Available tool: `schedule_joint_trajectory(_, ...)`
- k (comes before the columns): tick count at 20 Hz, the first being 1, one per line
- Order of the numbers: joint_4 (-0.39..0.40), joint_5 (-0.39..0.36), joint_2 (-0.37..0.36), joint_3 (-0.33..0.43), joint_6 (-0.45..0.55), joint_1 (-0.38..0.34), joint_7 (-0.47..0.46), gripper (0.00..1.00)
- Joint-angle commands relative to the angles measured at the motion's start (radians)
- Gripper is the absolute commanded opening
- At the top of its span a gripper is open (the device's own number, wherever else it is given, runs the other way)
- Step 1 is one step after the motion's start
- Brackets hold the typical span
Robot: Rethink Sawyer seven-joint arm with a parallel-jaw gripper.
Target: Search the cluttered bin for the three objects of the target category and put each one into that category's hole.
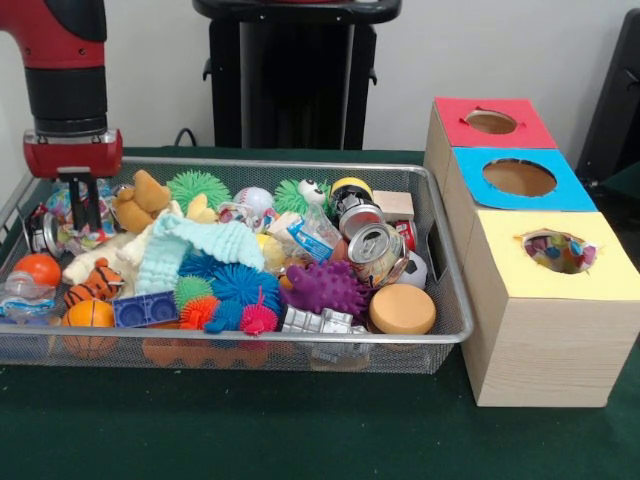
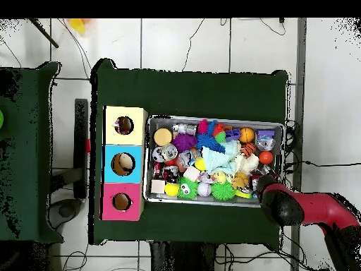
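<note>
The wire mesh bin (image 1: 250,340) is full of toys. A dotted white fabric piece (image 1: 58,210) lies in its far left corner in the front view. My gripper (image 1: 86,212) reaches straight down into that corner, right at this fabric. The yellow-surround hole (image 1: 575,262) tops the nearest wooden box, and dotted fabric (image 1: 545,248) shows inside it. In the overhead view my red arm (image 2: 303,208) covers the bin's lower right corner (image 2: 278,192) and hides the gripper; the yellow hole (image 2: 125,125) is at the left.
A mint knitted cloth (image 1: 200,245), spiky balls (image 1: 325,287), cans (image 1: 375,250), plush animals (image 1: 140,200) and blocks (image 1: 145,308) fill the bin. The blue-surround box (image 1: 518,178) and the red-surround box (image 1: 490,122) stand behind the yellow one.
</note>
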Motion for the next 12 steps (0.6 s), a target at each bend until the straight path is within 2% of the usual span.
schedule_joint_trajectory(1,-0.054,-0.041,-0.013,-0.038,-0.050,0.012,0.007,0.00)
schedule_joint_trajectory(4,-0.044,-0.036,-0.026,-0.049,-0.046,0.023,0.017,0.00)
schedule_joint_trajectory(7,0.003,0.015,-0.064,-0.033,-0.009,0.009,0.014,0.00)
schedule_joint_trajectory(9,0.079,0.092,-0.159,0.006,0.033,-0.005,0.014,0.00)
schedule_joint_trajectory(10,0.124,0.167,-0.220,0.042,0.097,-0.014,-0.006,0.00)
schedule_joint_trajectory(12,0.177,0.262,-0.300,0.088,0.149,-0.017,-0.017,0.00)
